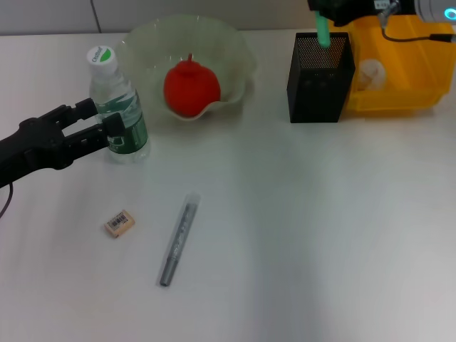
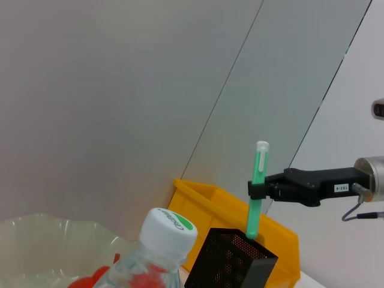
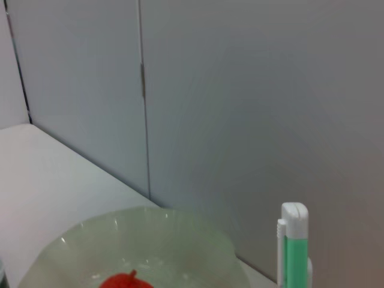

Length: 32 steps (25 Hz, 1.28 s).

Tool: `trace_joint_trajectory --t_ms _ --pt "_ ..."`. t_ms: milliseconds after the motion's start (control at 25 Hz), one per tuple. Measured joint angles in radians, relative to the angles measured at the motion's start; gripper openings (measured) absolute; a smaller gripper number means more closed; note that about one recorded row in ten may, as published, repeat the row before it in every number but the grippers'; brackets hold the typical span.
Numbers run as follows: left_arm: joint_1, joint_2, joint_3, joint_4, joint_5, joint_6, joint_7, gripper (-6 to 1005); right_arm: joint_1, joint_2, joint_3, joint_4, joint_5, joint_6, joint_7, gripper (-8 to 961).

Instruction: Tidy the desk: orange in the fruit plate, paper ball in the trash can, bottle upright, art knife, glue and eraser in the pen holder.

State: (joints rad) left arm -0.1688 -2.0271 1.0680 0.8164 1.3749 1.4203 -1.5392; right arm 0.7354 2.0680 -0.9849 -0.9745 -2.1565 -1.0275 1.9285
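Surface: the desk (image 1: 299, 235), broad, plain white, flat. Behind it, a wall of pale grey panels with dark vertical seams.

Left gripper (image 1: 114, 132): black, low over the desk on the left side, fingers closed around the bottle (image 1: 117, 107) at label height. Bottle: upright, clear plastic, dark green label, white-and-green cap.

Fruit plate (image 1: 239, 53): translucent pale green, wavy rim, at the back of the desk just beside the bottle. The orange (image 1: 191, 87) sits inside it, red, small stem on top.

Right gripper (image 2: 259, 189): above the pen holder (image 1: 319, 75), clamped on a green glue stick (image 1: 323, 30). The stick hangs upright, white cap uppermost, its lower end at the holder's open mouth; whether it touches the mesh cannot be told. Pen holder: tall, square, black mesh, standing right of the fruit plate.

Trash can (image 1: 406, 71): bright yellow, rectangular, touching or just beside the pen holder on its right. The paper ball (image 1: 370, 73), white and wrinkled, lies inside.

Eraser (image 1: 119, 223): small tan block with a barcode label, flat on the desk near the front left, below the left gripper and well apart from the pen holder.

Art knife (image 1: 178, 239): slim, grey, lying lengthwise just right of the eraser, apart from both grippers.
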Motion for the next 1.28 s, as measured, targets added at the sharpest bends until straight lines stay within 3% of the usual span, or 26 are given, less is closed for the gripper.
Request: trace_joint_trajectory --t_ms 760,1000,1120,1280 --pt "0.002 -0.003 0.000 -0.008 -0.001 0.011 0.021 813 -0.084 0.010 0.006 0.027 0.064 0.023 -0.064 148" --pt "0.006 0.000 0.002 -0.007 -0.001 0.017 0.037 811 -0.106 0.010 -0.002 -0.009 0.064 -0.011 -0.054 379" --pt "0.006 0.005 0.004 -0.005 -0.001 0.025 0.044 810 -0.135 0.011 -0.003 -0.095 0.064 -0.103 -0.022 508" --pt "0.009 0.042 -0.025 0.007 0.046 0.105 0.071 808 -0.164 0.013 -0.004 -0.258 0.048 -0.304 0.069 630"
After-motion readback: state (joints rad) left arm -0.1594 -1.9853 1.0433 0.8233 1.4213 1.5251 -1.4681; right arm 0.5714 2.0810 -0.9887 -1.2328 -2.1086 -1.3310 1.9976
